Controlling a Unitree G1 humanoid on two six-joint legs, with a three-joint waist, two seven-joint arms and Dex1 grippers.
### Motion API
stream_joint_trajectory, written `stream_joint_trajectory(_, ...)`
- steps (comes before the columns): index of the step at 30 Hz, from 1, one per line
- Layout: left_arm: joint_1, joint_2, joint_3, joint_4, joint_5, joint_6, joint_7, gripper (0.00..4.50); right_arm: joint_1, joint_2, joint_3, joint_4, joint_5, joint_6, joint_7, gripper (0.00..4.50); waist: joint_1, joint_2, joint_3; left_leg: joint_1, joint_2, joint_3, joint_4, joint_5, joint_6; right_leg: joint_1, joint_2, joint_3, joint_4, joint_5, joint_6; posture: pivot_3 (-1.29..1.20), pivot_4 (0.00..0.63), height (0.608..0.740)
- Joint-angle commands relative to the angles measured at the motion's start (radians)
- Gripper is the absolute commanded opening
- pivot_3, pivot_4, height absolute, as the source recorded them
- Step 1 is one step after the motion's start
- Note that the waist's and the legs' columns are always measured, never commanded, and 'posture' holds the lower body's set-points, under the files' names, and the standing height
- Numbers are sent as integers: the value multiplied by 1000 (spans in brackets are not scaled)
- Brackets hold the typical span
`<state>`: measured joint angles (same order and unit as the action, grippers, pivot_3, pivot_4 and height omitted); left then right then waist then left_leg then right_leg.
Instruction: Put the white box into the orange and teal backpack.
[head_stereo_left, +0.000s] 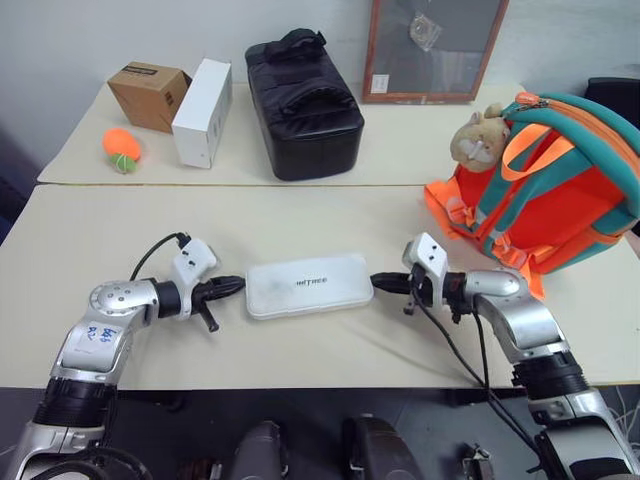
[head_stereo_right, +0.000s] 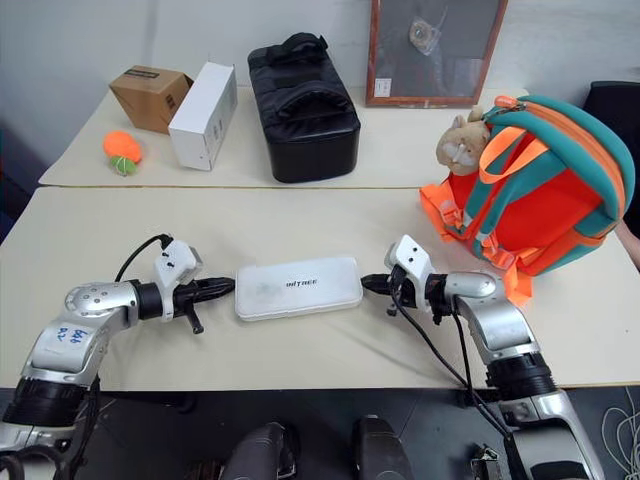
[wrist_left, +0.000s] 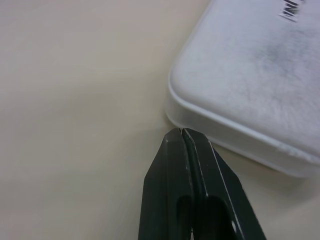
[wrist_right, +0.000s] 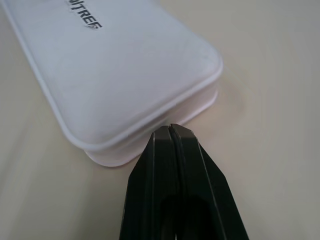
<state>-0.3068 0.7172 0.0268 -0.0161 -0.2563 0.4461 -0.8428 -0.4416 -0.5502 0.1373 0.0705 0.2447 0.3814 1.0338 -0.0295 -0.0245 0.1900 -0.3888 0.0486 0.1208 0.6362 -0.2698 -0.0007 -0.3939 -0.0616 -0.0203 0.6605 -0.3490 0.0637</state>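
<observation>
the white box (head_stereo_left: 309, 285) lies flat on the near beige table (head_stereo_left: 90, 240), its lettered face up, between the two grippers. the left gripper (head_stereo_left: 236, 284) points at the box's left end with its two black fingers pressed together, the tips right at the box's short edge; in the left wrist view the tips sit just beside a rounded corner, and contact cannot be told for certain. the right gripper (head_stereo_left: 376, 283) points at the box's right end, also with its fingers pinched together and holding nothing, the tips at the edge of the box. the orange and teal backpack (head_stereo_left: 560, 190) stands upright at the right side of the table, well apart from the box, with a beige plush animal (head_stereo_left: 478, 136) at its upper front. on the far table (head_stereo_left: 420, 140) stand a black bag (head_stereo_left: 303, 103), an upright white carton (head_stereo_left: 201, 112), a brown cardboard box (head_stereo_left: 148, 94) and an orange ball (head_stereo_left: 121, 146).
</observation>
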Motion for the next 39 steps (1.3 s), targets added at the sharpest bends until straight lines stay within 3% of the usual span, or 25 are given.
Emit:
stream_joint_trajectory(1, -17, 3, 2, 4, 4, -28, -15, 33, 23, -11, -9, -98, 41, 21, 20, 0, -4, 0, 0, 0, 0, 0, 0, 0, 0, 0, 0, 0, 0, 0, 0, 0, 150, 740)
stream_joint_trajectory(7, 16, 45, 44, 33, -11, -19, -46, 33, 45, -32, -23, -93, 23, 13, 13, 0, -4, 0, 0, 0, 0, 0, 0, 0, 0, 0, 0, 0, 1, 0, 0, 0, 150, 740)
stream_joint_trajectory(8, 27, 55, 56, 32, -25, 4, -58, 203, 39, -37, -25, -80, 17, 7, 13, 0, -5, 0, 0, 0, 0, 0, 0, 0, 0, 0, 0, 0, 1, 0, 0, 0, 150, 740)
stream_joint_trajectory(12, 29, 101, 130, 69, -143, 169, -128, 1190, 11, -61, -16, -36, -1, -33, 38, 0, -6, 0, 0, 0, 0, 0, 0, 0, 0, 0, 0, 0, 1, 0, 0, 0, 150, 740)
stream_joint_trajectory(15, -66, 106, 185, 167, -231, 305, -147, 2165, -10, -78, 1, 4, -21, -72, 67, 0, -3, 0, 0, 1, 0, 0, 0, 0, 1, 0, 0, 0, 1, 0, 0, 0, 150, 740)
stream_joint_trajectory(22, -208, 159, 122, 276, -335, 644, -245, 4424, -43, -73, 15, 53, -43, -124, 93, 0, -1, -1, 0, 0, -1, -1, 1, 2, -2, 0, 0, -1, 1, 0, 0, 0, 150, 740)
stream_joint_trajectory(30, -367, 70, 27, 455, -326, 838, -223, 4469, -29, -63, 14, 32, -52, -134, 86, 0, 0, -1, 0, -1, 0, 0, 5, 2, -3, 0, 1, -1, 3, 0, 0, 0, 150, 740)
stream_joint_trajectory(34, -379, 52, -127, 411, -284, 831, -270, 4469, -15, -67, 10, 16, -57, -142, 80, 0, 1, -1, 0, -1, 0, -1, 11, 1, -2, 1, 0, 0, 6, 0, 0, 0, 150, 740)
stream_joint_trajectory(39, -419, 26, -221, 425, -268, 835, -316, 4469, -3, -64, 8, 0, -56, -142, 67, 0, 3, -1, 0, -1, -1, -1, 11, 0, -2, 1, 0, 0, 6, 0, 0, 0, 150, 740)
